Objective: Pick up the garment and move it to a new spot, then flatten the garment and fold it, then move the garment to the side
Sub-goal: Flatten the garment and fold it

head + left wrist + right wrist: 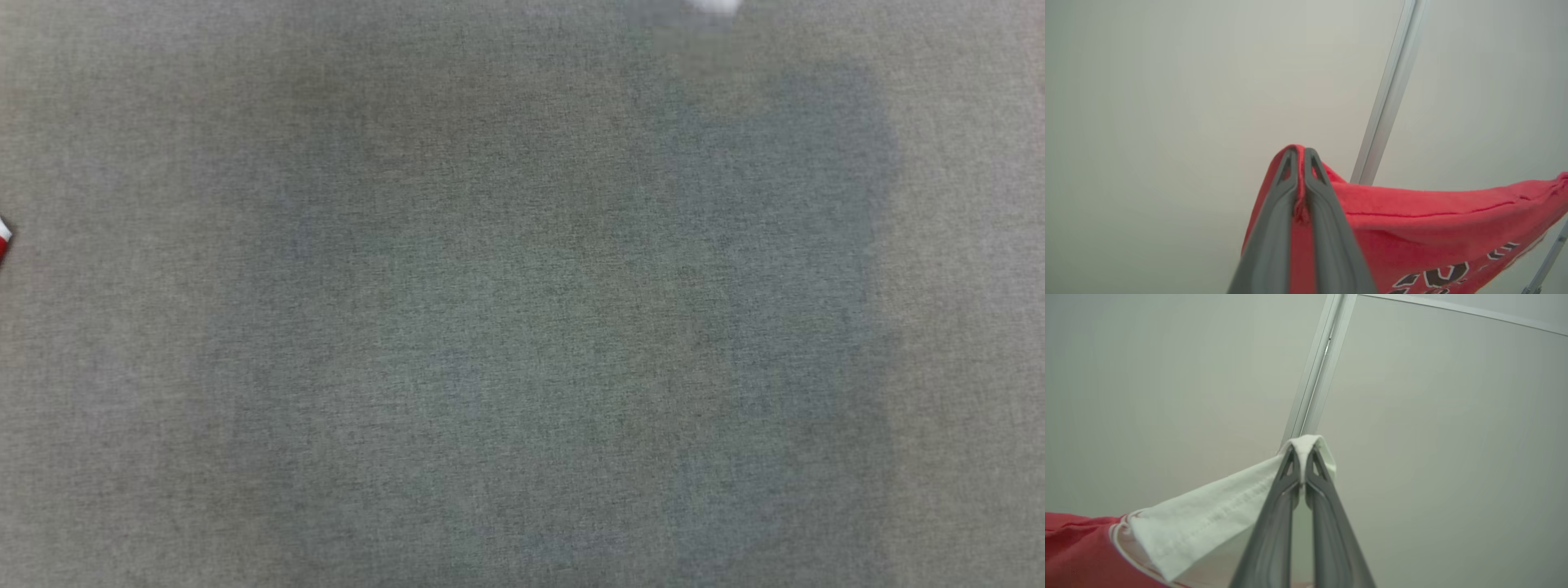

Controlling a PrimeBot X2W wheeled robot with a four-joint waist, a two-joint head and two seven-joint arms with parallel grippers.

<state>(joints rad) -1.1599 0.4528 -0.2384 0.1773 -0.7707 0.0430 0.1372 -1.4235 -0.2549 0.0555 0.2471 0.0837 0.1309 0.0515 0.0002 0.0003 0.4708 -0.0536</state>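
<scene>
Left gripper [1299, 153] and right gripper [1302, 451] are both clamped shut on the garment [1433, 212], which is held up between them.
The left one pinches a red fold, the right one a thin white hem [1208, 518] at its very tips; the cloth spans from one to the other, seemingly lifted off the grey table [522, 327]; the risk is the shallow right pinch sliding off if the arms pull apart or swing fast, dropping that side so the garment lands bunched; uneven lowering could also trap creases before flattening.
</scene>
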